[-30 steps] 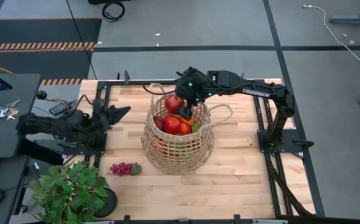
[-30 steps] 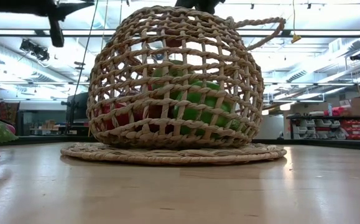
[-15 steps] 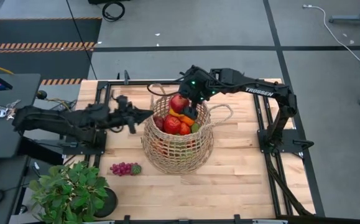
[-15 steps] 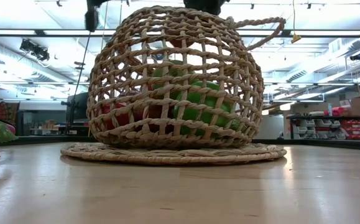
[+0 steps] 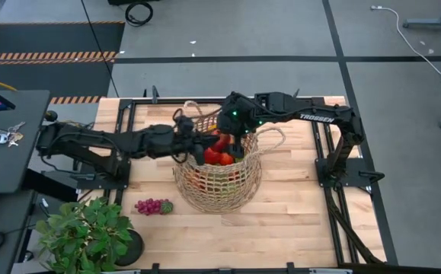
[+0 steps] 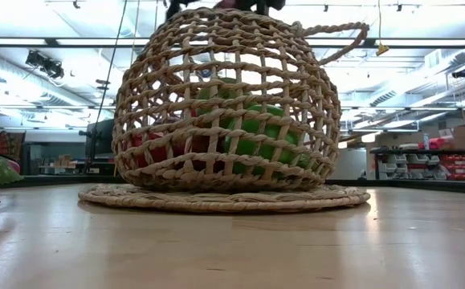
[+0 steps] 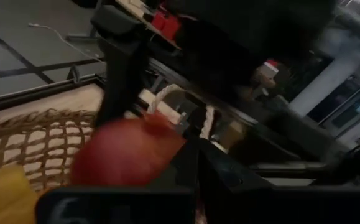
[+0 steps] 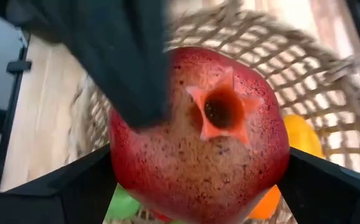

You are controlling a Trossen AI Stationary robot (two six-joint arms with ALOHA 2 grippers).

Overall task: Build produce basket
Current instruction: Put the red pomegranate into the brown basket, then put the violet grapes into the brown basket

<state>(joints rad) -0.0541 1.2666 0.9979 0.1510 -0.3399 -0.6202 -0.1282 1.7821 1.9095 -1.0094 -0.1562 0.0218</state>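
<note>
Setting: robotics lab or workshop.
Light butcher-block wooden table (image 5: 296, 205) on a black metal frame (image 5: 323, 156), grey concrete floor (image 5: 228, 30) with orange-black hazard striping (image 5: 45, 55); long ceiling strip lights (image 6: 47, 40) and stocked storage shelving (image 6: 425, 164) behind.

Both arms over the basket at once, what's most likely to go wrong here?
1. The left gripper, shut, sits right against the pomegranate that the right gripper holds between wide jaws; a nudge may knock it loose or the arms may collide.
2. The basket is not full to its rim, so the pomegranate may drop onto the fruit below once released.
3. The grapes remain on the table, with room left in the basket.
</note>
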